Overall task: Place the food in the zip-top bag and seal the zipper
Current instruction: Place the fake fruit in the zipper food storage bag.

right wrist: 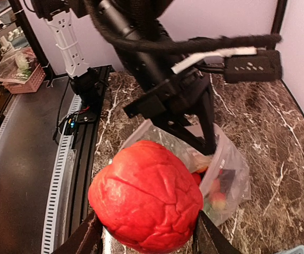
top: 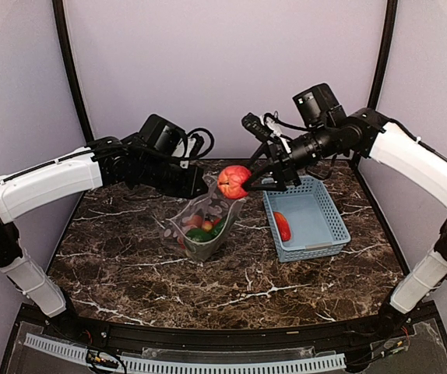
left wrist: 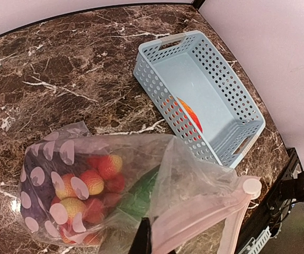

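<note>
Now my right gripper (top: 248, 182) clamps the red tomato (top: 231, 181) just above the zip-top bag (top: 205, 224), whose mouth my left gripper (top: 201, 185) pinches.

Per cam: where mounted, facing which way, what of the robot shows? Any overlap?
Top external: above and behind the robot, facing down at the table; both arms show, left hand on the bag, right hand holding the tomato.
Left wrist: looks down at the bag and basket; one dark fingertip shows.
Right wrist: faces the left arm across the tomato; own fingers flank it.
Shared: the bag, in all three.
</note>
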Available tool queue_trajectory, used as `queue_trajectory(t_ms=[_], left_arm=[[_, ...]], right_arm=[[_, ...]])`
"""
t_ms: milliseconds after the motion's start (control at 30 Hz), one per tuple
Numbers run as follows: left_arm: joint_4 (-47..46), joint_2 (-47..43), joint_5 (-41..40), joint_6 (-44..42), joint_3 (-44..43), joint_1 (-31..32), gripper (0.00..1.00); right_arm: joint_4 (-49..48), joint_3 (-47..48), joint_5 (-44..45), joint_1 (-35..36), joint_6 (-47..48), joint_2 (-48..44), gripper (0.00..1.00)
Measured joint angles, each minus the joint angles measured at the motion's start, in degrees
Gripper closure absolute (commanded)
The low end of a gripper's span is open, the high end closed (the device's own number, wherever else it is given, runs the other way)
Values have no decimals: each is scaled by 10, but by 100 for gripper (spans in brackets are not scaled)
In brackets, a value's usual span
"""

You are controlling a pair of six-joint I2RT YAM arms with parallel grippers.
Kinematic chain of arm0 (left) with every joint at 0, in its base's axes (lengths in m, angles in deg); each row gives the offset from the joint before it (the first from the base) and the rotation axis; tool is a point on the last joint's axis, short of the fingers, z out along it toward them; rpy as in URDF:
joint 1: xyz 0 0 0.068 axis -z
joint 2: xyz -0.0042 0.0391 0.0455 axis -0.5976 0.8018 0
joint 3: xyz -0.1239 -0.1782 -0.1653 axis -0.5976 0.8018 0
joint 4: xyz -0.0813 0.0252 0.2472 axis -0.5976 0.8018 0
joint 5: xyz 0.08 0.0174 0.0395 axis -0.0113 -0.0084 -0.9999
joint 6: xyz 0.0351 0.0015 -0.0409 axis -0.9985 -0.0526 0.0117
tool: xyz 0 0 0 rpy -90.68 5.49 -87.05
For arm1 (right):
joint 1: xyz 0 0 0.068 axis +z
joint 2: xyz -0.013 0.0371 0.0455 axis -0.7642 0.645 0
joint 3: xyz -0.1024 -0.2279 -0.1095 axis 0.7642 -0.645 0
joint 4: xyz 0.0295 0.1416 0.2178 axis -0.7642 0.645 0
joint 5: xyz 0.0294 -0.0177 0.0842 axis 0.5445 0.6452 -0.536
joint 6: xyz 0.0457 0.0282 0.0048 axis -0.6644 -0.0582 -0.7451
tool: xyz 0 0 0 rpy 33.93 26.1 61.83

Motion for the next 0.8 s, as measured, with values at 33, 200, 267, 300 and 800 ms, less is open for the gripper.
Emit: queue_trajectory(t_ms=[33, 200, 267, 300, 800], left_arm=[[0, 0, 4, 1, 0, 0, 99], [-2, 0, 17, 7, 2, 0, 99], [-4, 0, 20, 9, 4, 0, 99], [-5, -1, 21, 10, 6, 0, 99], [-23, -22, 36, 24, 30, 0, 99]], right_arm=[[2, 5, 0, 9, 3, 4, 62], [14, 18, 13, 64, 31, 34, 62], [18, 21, 27, 80, 40, 50, 62], [19, 22, 33, 85, 43, 55, 62], [-2, 32, 286, 171, 93, 97, 38]])
